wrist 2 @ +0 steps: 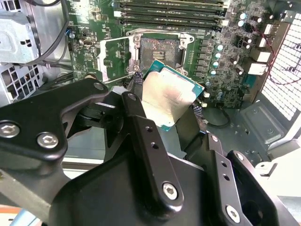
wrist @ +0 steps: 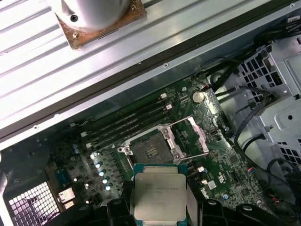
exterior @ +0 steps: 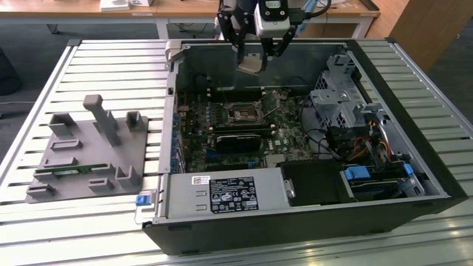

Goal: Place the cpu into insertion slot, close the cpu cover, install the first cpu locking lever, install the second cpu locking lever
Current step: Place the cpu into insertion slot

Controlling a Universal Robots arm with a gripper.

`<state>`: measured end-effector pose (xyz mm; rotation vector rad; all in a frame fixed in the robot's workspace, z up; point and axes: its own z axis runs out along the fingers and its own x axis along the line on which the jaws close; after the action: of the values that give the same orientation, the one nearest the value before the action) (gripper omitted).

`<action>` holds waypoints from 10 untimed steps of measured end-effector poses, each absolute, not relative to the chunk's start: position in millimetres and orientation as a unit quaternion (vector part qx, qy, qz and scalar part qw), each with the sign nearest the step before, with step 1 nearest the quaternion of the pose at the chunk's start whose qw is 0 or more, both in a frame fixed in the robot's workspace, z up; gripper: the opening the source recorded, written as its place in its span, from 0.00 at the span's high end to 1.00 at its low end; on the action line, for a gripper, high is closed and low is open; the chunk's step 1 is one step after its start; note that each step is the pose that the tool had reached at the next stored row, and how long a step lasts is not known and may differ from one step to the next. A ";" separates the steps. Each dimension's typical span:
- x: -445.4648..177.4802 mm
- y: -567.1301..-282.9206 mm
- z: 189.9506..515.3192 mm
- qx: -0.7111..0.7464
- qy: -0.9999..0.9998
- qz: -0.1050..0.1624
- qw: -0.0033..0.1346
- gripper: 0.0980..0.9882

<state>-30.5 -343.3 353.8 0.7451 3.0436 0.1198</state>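
Gripping the cpu (wrist 2: 171,96) (wrist: 159,195) (exterior: 251,64) in the gripper (wrist 2: 167,106) (wrist: 157,207) (exterior: 256,55), jaws clamped on two opposite edges, silver top showing in both wrist views. Hanging clear above the board, touching nothing but the jaws. Next out, on the green motherboard (wrist: 221,176): the insertion slot (wrist: 150,150) (wrist 2: 157,49) (exterior: 242,112), uncovered, dark centre exposed. Just beside the slot: the cpu cover (wrist: 197,136) (wrist 2: 100,56), swung open off the socket, with a thin wire locking lever (wrist: 181,121) raised next to it. Beyond the slot in the wrist views: long black memory slots (wrist: 131,120) (wrist 2: 169,7).

In the exterior view: cpu at 12 o'clock from the slot, black card (exterior: 240,141) at 6 o'clock from it, power supply (exterior: 225,194) further toward 6. All inside an open computer case (exterior: 414,100) lying on a slatted counter (exterior: 111,61). Grey fixture (exterior: 88,152) at 9 o'clock from the case, well apart from the gripper.
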 end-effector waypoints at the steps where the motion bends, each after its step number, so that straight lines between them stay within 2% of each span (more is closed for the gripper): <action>1: -30.5 -343.3 353.3 0.238 0.971 0.038 0.003 0.51; 10: -30.6 -343.3 349.9 0.242 0.970 0.037 0.003 0.51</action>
<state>-30.6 -343.3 349.9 0.7578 3.0398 0.1164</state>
